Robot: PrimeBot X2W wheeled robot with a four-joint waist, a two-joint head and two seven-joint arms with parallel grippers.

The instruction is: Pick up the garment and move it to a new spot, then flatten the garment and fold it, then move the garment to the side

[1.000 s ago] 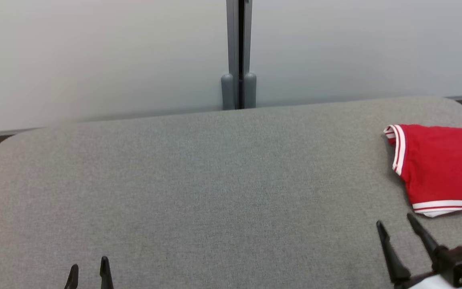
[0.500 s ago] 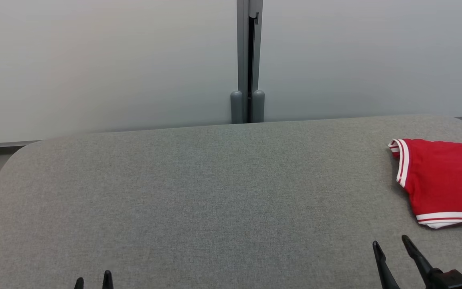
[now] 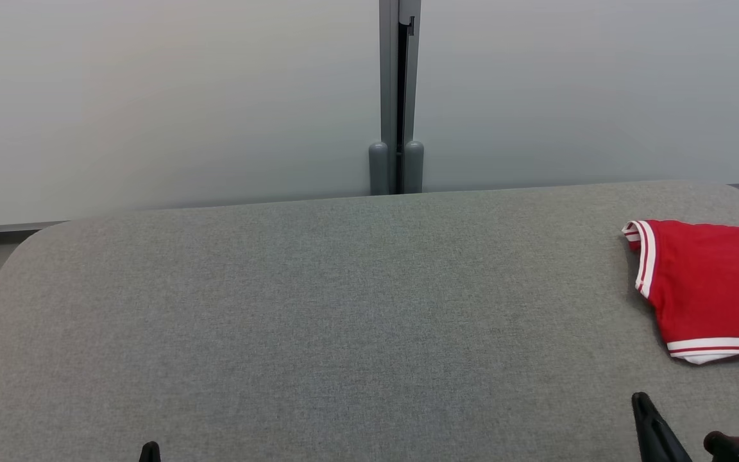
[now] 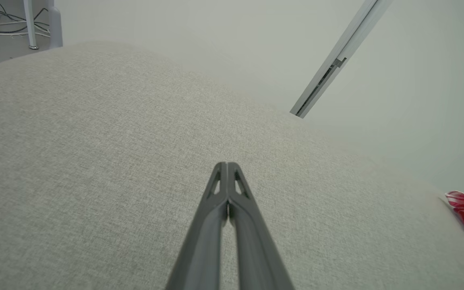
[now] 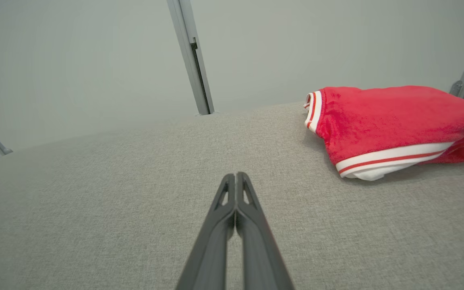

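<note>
Red knit garment w/ white-striped trim [image 3: 709, 292] lies folded at right edge of grey fabric table [image 3: 318, 308]. L hand [image 4: 226, 166] & R hand [image 5: 236, 175] pressed together, empty, well apart from it. Prob. final step done; next: pull hands clear.

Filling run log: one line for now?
red garment: right side of grey surface, unheld | left gripper: shut, empty | right gripper: shut, empty

The garment [image 3: 709, 289] is red, its edges banded white, each band carrying a thin red stripe. The table [image 3: 318, 321] is flecked grey; the left gripper [image 4: 227, 165] and right gripper [image 5: 236, 175] are black.
</note>
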